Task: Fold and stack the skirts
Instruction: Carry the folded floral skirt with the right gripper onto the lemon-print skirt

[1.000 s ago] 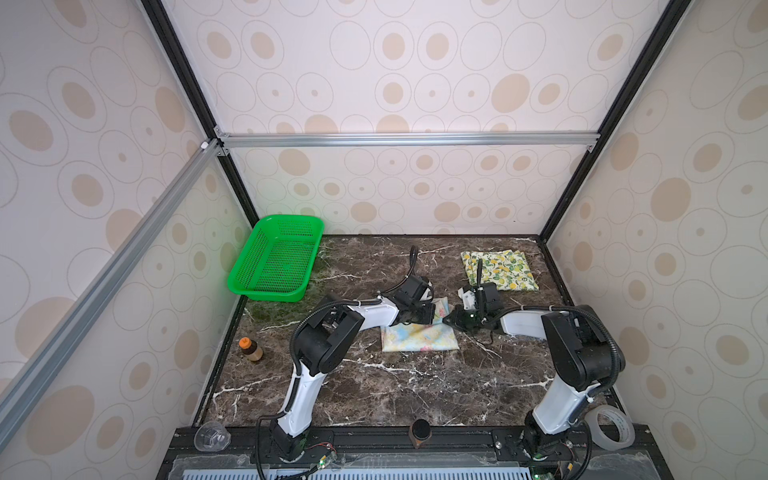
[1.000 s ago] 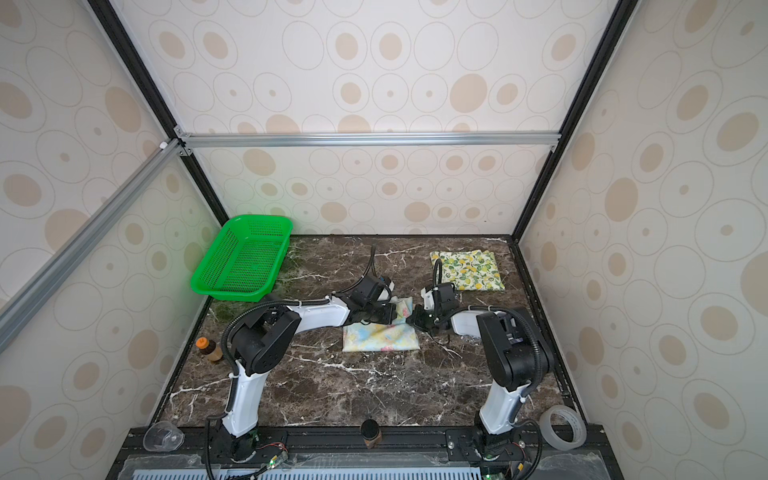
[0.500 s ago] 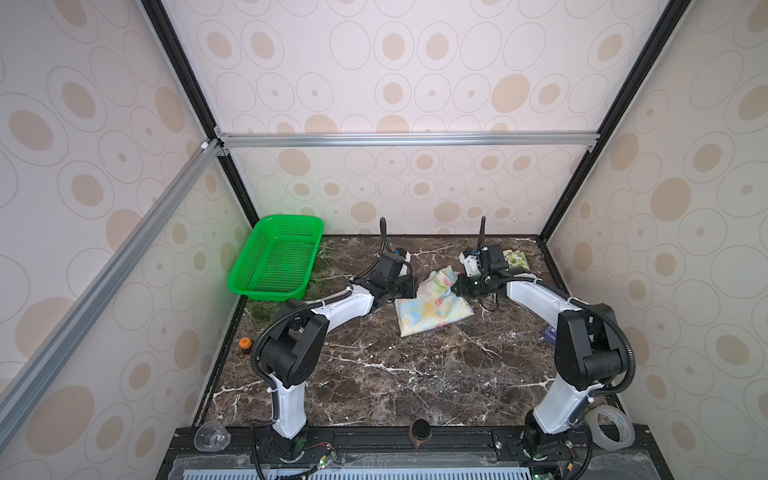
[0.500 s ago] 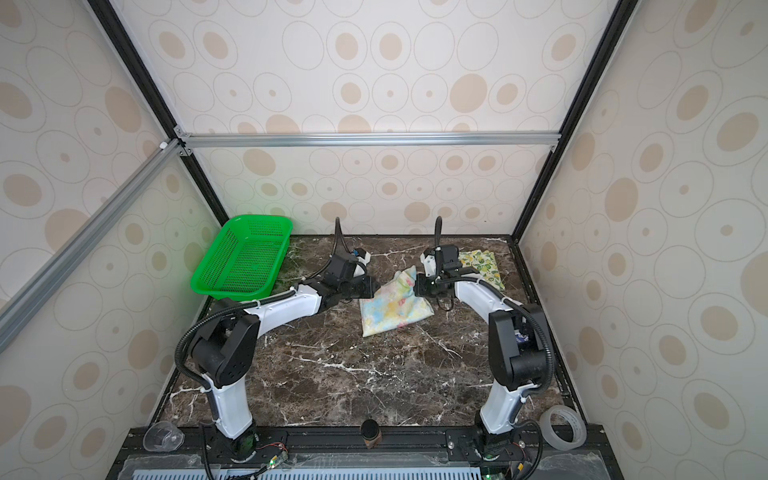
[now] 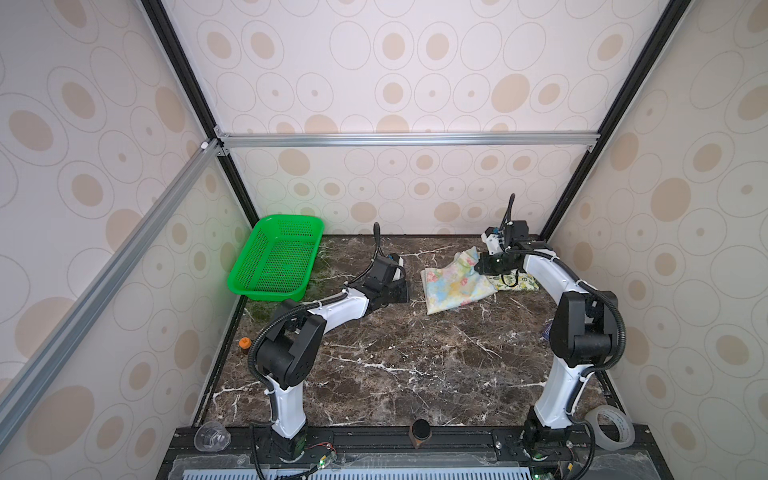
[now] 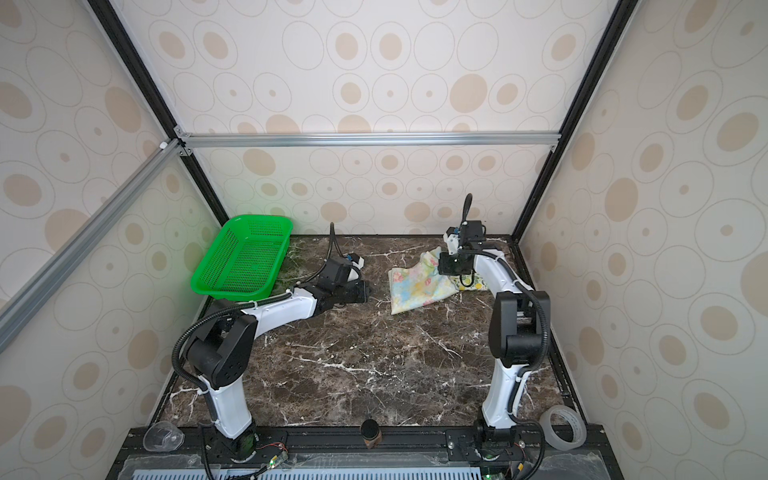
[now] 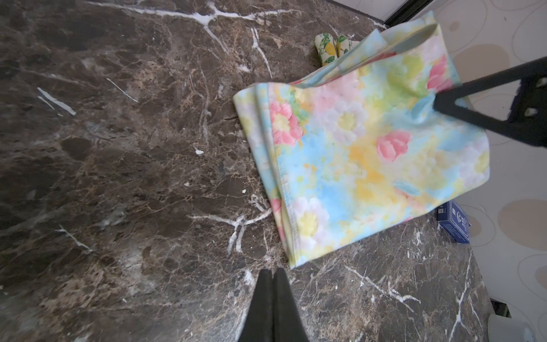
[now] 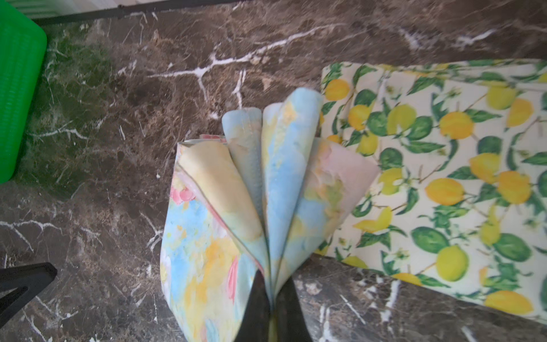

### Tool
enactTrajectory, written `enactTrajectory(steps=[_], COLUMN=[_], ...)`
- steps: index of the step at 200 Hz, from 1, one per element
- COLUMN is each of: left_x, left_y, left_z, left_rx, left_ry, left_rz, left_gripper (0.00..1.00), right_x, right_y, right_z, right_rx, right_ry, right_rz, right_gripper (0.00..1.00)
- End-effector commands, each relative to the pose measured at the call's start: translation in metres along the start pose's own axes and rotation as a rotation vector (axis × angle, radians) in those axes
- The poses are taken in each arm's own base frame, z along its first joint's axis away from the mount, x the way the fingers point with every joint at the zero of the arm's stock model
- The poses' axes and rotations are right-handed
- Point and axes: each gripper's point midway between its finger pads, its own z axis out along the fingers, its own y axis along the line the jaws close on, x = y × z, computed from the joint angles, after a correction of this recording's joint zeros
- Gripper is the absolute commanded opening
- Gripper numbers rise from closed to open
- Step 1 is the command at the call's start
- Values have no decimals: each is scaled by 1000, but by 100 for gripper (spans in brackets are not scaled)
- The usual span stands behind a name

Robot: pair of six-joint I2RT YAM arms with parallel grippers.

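Note:
The pastel skirt (image 5: 455, 284) with pink flowers lies folded at the back right of the marble table, one corner lifted. My right gripper (image 8: 270, 284) is shut on that corner, and the folded layers fan out from its fingers. The lemon skirt (image 8: 444, 165) lies folded flat just behind and to the right, partly under the pastel one (image 6: 419, 286) in both top views. My left gripper (image 7: 272, 275) is shut and holds nothing. It hovers low over bare marble a short way left of the pastel skirt (image 7: 370, 154), not touching it.
A green mesh basket (image 5: 291, 219) stands at the back left. A small blue box (image 7: 453, 222) lies by the right wall. At the front edge are a tape roll (image 5: 609, 428), a clear cup (image 5: 212, 436) and a dark cylinder (image 5: 420, 432). A small bottle (image 5: 244, 344) stands by the left wall.
The pastel skirt has travelled from mid-table to the back right, up against the lemon skirt, carried by the right gripper. The left gripper has come away from it and drawn back to the left.

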Motion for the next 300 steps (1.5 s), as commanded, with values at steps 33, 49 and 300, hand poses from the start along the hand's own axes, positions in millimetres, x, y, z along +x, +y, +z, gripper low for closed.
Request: enactTrajectory(steps=[33,49,300], left_x=[-8,-10,-6], left_y=[5,6,12], left_z=[3,4,22], left_rx=[-20,-28,-55], left_ry=[-4,-4,46], left_rz=[-16,-21,-68], left_gripper=[0,0,0], right_x=[-35,-46,-84], right_y=[-13,-16,-112], right_z=[-12,-15,-59], right_rx=[-97,-112,-347], right_ry=[-54,-77,-156], right_rz=[-43,-46,149], right_gripper=[0,0,0])
